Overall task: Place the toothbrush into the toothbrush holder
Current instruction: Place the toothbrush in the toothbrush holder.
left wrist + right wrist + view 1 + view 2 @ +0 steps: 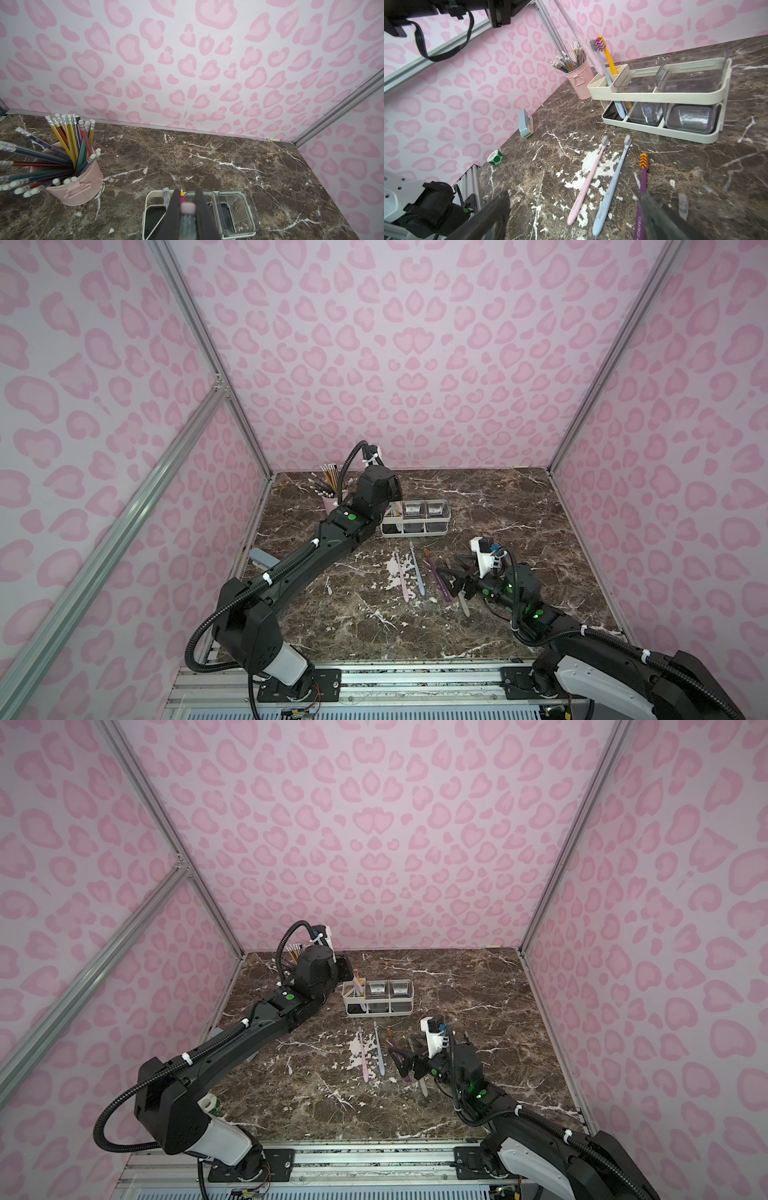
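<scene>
The left gripper (pixel 188 198) is clamped on the toothbrush (pixel 579 37), pinching it near the bristle end so that the long pink handle hangs below the fingers, pointing down; that grip looks chosen so the handle can slide in and the head stay up. Straight beneath the hand stands the toothbrush holder (pixel 654 95), and the handle's lower end sits about level with the rim of its divided slot section, though whether it has entered a slot cannot be told. A blue brush (pixel 602 68) and a yellow brush (pixel 609 60) already stand in that section just beside the handle, which probably explains the slight tilt towards a free slot. The right gripper (pixel 575 193) is spread wide and holds nothing, hovering low over the marble table (pixel 550 145); below its fingers lie a purple brush (pixel 641 191), a pale blue brush (pixel 612 182) and a pink brush (pixel 588 180), seemingly the next candidates.
</scene>
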Controlling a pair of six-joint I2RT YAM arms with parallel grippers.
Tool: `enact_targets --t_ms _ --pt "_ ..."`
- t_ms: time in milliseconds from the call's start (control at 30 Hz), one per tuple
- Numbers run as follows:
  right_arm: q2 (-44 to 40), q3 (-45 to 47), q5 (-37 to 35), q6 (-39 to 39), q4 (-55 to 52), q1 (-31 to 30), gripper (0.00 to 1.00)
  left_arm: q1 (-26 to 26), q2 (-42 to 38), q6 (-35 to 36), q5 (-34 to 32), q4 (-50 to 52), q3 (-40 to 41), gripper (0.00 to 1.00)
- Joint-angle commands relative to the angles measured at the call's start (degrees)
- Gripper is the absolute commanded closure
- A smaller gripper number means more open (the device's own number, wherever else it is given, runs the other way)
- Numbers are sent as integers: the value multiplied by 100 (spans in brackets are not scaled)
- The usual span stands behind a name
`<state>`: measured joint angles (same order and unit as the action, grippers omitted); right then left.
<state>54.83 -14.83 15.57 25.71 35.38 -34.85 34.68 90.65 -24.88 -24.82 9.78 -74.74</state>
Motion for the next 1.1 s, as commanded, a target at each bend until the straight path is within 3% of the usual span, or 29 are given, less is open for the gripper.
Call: enact_targets --t_ms 0,1067 --pt "-6 9 7 2 270 0 1 47 83 236 -236 -410 37 98" --pt "54 45 260 33 404 -8 1 406 927 425 -995 -1160 587 98"
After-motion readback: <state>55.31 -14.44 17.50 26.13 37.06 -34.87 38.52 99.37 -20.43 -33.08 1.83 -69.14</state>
